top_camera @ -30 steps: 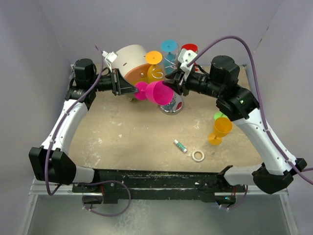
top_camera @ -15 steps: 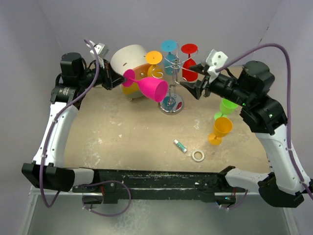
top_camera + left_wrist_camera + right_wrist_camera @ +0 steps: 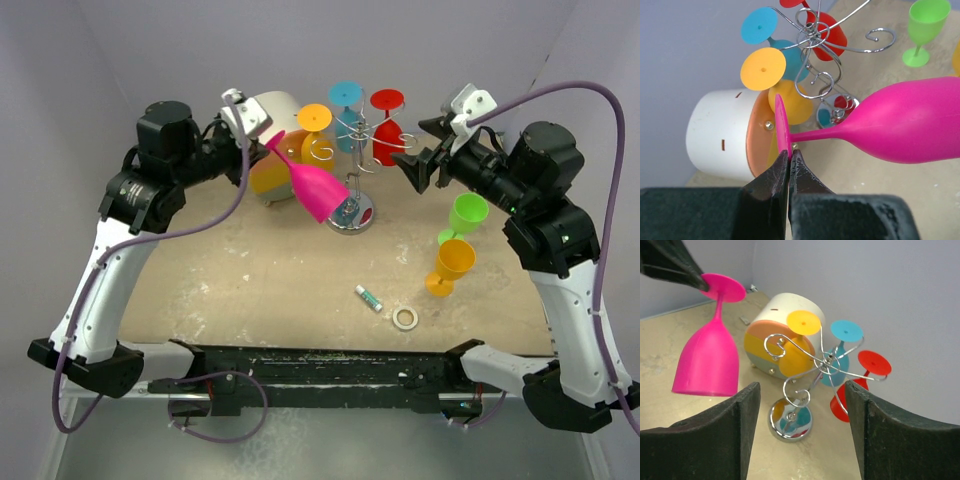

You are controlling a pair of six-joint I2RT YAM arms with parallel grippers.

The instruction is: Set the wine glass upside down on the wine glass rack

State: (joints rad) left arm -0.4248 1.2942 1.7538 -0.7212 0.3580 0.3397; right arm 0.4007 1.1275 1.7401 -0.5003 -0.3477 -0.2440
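Observation:
The pink wine glass [image 3: 318, 190] hangs tilted, foot up and bowl down, just left of the wine glass rack [image 3: 352, 135]. My left gripper [image 3: 266, 143] is shut on the edge of the glass's foot, as the left wrist view shows [image 3: 789, 156]. The rack is a silver wire stand with a chrome base [image 3: 350, 213]. An orange glass [image 3: 314, 117], a blue glass [image 3: 346, 93] and a red glass [image 3: 387, 100] hang on it upside down. My right gripper [image 3: 421, 151] is open and empty to the right of the rack, facing it [image 3: 802, 387].
A white-and-orange round drawer box [image 3: 262, 112] stands behind the pink glass. A green glass [image 3: 466, 213] and an orange glass [image 3: 452, 262] stand upright at the right. A small tube [image 3: 370, 297] and a tape roll [image 3: 405, 318] lie near the front.
My right gripper has left the pink glass's bowl and drawn back to the right. My left gripper has swung the glass so its foot is up and its bowl points down toward the rack base.

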